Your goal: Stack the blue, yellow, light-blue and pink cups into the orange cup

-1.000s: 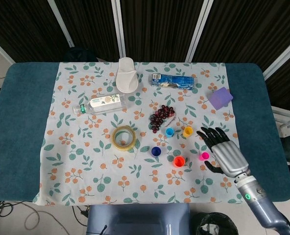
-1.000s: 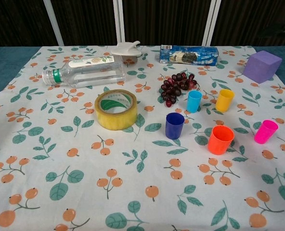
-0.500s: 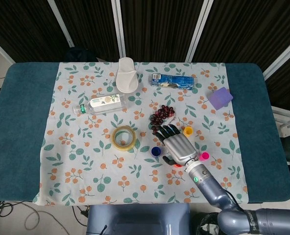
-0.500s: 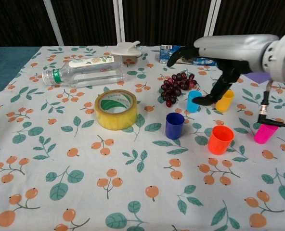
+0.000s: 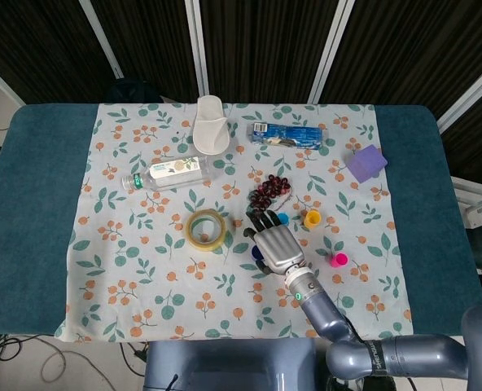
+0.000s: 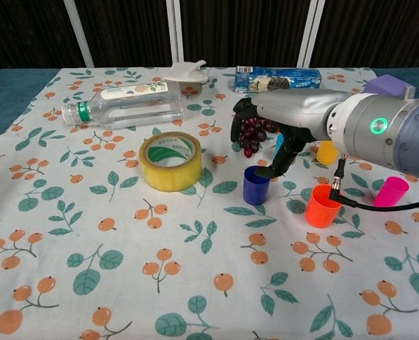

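My right hand hovers open above the blue cup, fingers spread toward the grapes and thumb hanging down just right of the cup's rim. It holds nothing. The orange cup stands upright to the right of the blue one. Further right is the pink cup. The yellow cup shows behind the wrist, and the light-blue cup peeks out beside the fingertips. In the head view the right hand covers the blue and orange cups. The left hand is in neither view.
A yellow tape roll lies left of the blue cup. Dark grapes sit just behind the fingers. A plastic bottle, a white slipper, a biscuit pack and a purple block lie further back.
The right hand has swept left from beside the pink cup, over the orange cup, to above the blue cup. No cup has moved.
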Robot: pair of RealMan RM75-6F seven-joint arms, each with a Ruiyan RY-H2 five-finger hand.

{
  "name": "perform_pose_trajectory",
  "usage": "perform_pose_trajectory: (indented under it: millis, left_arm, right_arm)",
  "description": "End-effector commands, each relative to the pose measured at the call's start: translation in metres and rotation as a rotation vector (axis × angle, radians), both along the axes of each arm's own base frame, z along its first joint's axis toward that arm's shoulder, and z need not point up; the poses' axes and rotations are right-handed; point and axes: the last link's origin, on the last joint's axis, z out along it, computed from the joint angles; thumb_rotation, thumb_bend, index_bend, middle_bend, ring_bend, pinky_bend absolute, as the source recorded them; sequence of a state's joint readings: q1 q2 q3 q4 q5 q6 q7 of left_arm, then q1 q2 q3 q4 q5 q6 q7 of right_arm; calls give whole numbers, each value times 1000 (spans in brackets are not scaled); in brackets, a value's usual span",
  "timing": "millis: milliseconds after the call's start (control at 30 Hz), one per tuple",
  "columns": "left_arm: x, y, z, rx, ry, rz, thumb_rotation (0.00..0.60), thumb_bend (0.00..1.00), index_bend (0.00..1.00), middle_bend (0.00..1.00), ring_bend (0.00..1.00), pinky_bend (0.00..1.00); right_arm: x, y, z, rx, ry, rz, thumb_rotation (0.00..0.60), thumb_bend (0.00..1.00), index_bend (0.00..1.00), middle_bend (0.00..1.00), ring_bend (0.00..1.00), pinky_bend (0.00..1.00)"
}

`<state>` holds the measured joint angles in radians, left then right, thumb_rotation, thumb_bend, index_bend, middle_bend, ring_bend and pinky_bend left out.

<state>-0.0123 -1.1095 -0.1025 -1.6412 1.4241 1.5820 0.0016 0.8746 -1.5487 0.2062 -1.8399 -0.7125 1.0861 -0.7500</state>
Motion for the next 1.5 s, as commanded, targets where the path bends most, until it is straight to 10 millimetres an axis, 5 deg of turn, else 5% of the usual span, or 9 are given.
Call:
perform_pose_trajectory:
  millis: [33, 833, 1500]
  left_arm:
    - [0, 0, 0, 1, 0, 0, 600, 813, 64, 0, 0, 61]
    - [-1, 0, 0, 2, 4, 5, 600, 813, 67, 0, 0, 61]
    - [-1, 0, 0, 1, 4, 6, 600, 814, 67, 0, 0, 61]
  right_arm:
    - [-4, -3, -7, 1, 5, -19, 600, 401, 308, 0, 0, 0]
    - [-22, -5, -27, 12, 21, -53, 600, 401, 357, 0, 0, 0]
    - [-25, -8, -26, 5, 1, -73, 600, 401, 496, 0, 0, 0]
